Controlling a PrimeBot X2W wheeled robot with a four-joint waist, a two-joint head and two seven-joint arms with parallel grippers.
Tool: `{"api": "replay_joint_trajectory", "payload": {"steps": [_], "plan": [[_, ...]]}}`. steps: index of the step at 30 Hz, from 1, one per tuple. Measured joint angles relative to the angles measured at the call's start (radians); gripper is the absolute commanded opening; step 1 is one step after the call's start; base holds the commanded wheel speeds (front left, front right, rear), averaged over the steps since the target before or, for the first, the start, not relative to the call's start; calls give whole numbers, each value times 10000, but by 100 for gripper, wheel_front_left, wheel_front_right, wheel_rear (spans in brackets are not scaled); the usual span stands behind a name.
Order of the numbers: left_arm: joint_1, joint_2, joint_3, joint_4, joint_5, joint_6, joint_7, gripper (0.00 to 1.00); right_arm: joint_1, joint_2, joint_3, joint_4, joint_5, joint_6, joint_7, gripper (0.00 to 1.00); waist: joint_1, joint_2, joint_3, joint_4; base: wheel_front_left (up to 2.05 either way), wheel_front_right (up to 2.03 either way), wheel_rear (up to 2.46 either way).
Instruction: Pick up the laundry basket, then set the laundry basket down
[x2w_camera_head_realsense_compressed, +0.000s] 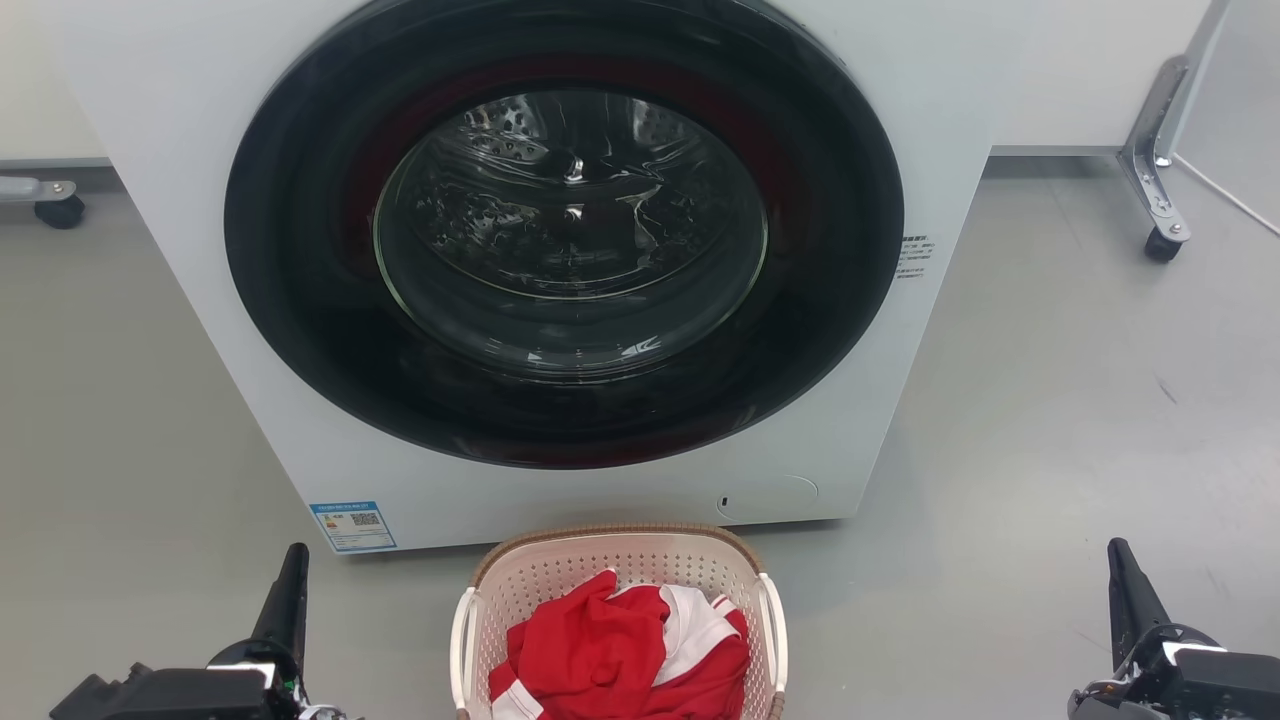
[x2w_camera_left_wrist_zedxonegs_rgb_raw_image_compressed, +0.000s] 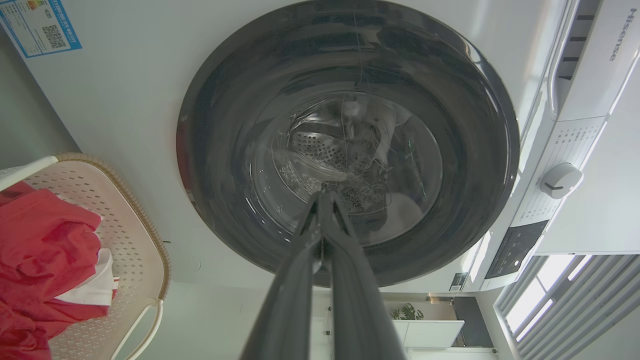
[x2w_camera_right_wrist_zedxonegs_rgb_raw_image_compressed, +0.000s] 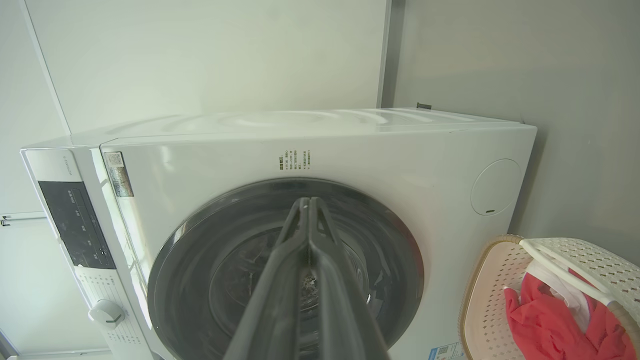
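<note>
Left gripper (x2w_camera_head_realsense_compressed: 295, 552): the two dark fingers are pressed together along their length and meet at the tips in the left wrist view (x2w_camera_left_wrist_zedxonegs_rgb_raw_image_compressed: 322, 196), clenched on nothing. Right gripper (x2w_camera_head_realsense_compressed: 1118, 548): same condition, tips meeting in the right wrist view (x2w_camera_right_wrist_zedxonegs_rgb_raw_image_compressed: 306, 201), nothing between them. Both grippers point towards the washer. The laundry basket (x2w_camera_head_realsense_compressed: 600, 570) sits on the grey floor (x2w_camera_head_realsense_compressed: 1050, 450) between the two grippers, apart from each, with no finger touching it. It lies to the lower left of the left fingers in the left wrist view (x2w_camera_left_wrist_zedxonegs_rgb_raw_image_compressed: 117, 220) and to the lower right of the right fingers in the right wrist view (x2w_camera_right_wrist_zedxonegs_rgb_raw_image_compressed: 487, 300). Its brown woven-look rim (x2w_camera_head_realsense_compressed: 620, 532) faces up, with a white handle (x2w_camera_head_realsense_compressed: 462, 640) on the side towards the left gripper and the other handle (x2w_camera_head_realsense_compressed: 776, 630) on the side towards the right. A crumpled red and white garment (x2w_camera_head_realsense_compressed: 600, 650) lies inside the basket. Beyond the fingertips and just past the basket's far rim stands the white washer (x2w_camera_head_realsense_compressed: 940, 150); whether the two touch I cannot tell. Its round dark door (x2w_camera_head_realsense_compressed: 565, 230) is shut, with the steel drum visible through the glass straight ahead of both sets of fingers. A blue label (x2w_camera_head_realsense_compressed: 352, 525) is stuck low on the washer front, ahead of the left fingertips, and a round cover (x2w_camera_head_realsense_compressed: 770, 497) sits low on the side nearer the right gripper. A white control knob (x2w_camera_left_wrist_zedxonegs_rgb_raw_image_compressed: 560, 180) shows on the panel. Farthest off, beyond the right gripper, stands a metal frame leg on a caster (x2w_camera_head_realsense_compressed: 1158, 200).
</note>
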Motion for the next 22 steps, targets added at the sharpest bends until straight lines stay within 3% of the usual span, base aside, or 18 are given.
{"api": "replay_joint_trajectory", "payload": {"steps": [22], "plan": [[0,-2,0,-2,0,0,0,0,0,0,0,-2,0,0,0,0,0,0,1,0,0,0,0]]}}
